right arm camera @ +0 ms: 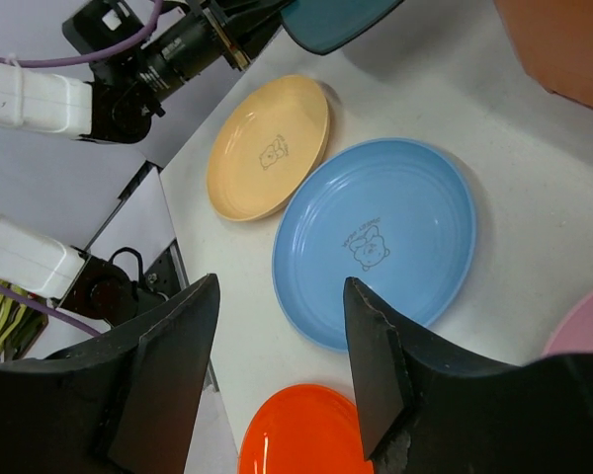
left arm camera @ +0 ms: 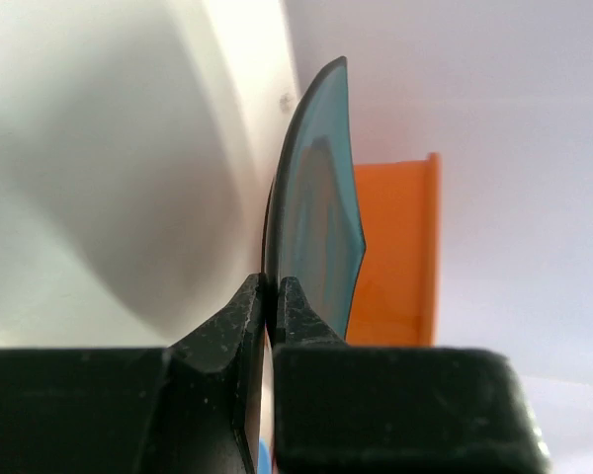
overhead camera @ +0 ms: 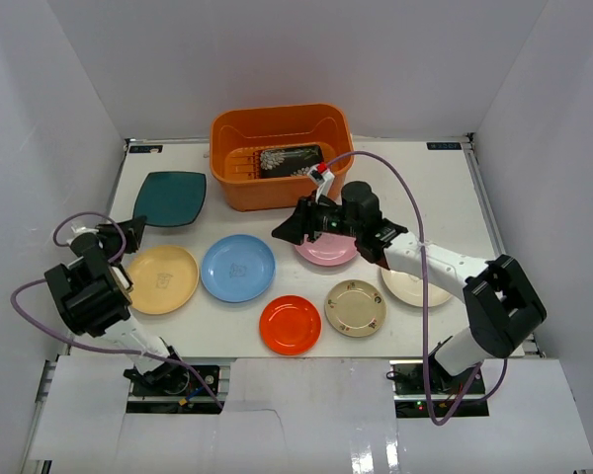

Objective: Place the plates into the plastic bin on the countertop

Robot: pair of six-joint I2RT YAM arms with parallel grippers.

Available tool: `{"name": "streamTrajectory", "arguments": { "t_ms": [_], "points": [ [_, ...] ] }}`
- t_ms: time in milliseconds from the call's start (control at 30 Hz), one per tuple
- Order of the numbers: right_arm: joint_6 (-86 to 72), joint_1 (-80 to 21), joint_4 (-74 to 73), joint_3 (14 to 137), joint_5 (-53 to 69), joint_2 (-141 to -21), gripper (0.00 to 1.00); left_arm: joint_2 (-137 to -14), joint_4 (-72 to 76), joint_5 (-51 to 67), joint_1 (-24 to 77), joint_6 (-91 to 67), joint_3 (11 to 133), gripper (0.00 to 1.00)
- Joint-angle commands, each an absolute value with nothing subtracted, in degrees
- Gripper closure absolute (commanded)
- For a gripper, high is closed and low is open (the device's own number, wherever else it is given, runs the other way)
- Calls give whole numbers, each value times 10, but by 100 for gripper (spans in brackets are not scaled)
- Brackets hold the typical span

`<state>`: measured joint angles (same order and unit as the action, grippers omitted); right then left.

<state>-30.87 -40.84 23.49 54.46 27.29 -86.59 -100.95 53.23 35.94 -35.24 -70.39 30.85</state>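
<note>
The orange plastic bin stands at the back of the countertop, and a black flowered plate lies inside it. My left gripper is shut on the near corner of the square teal plate. The left wrist view shows that plate edge-on between the jaws of the left gripper. My right gripper hovers open and empty between the blue plate and the pink plate. In the right wrist view the right gripper hangs over the blue plate's rim.
A tan-yellow plate, a red plate and a beige patterned plate lie along the front. The right arm partly covers a cream plate. White wall panels enclose the countertop on three sides.
</note>
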Motion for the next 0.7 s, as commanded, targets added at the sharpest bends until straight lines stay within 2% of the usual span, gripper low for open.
{"name": "streamTrajectory", "arguments": {
  "t_ms": [0,233,533,667],
  "points": [
    [-297,-416,236,587,274,-874,40,-882,546,345,-358,-703,321,100],
    [-287,-418,214,613,276,-875,38,-807,496,336,-358,-707,347,100],
    [-282,-419,175,721,266,-918,4,-745,396,343,-327,-685,399,100],
    [-269,-418,156,779,248,-953,2,-714,367,348,-298,-684,400,100]
  ]
}}
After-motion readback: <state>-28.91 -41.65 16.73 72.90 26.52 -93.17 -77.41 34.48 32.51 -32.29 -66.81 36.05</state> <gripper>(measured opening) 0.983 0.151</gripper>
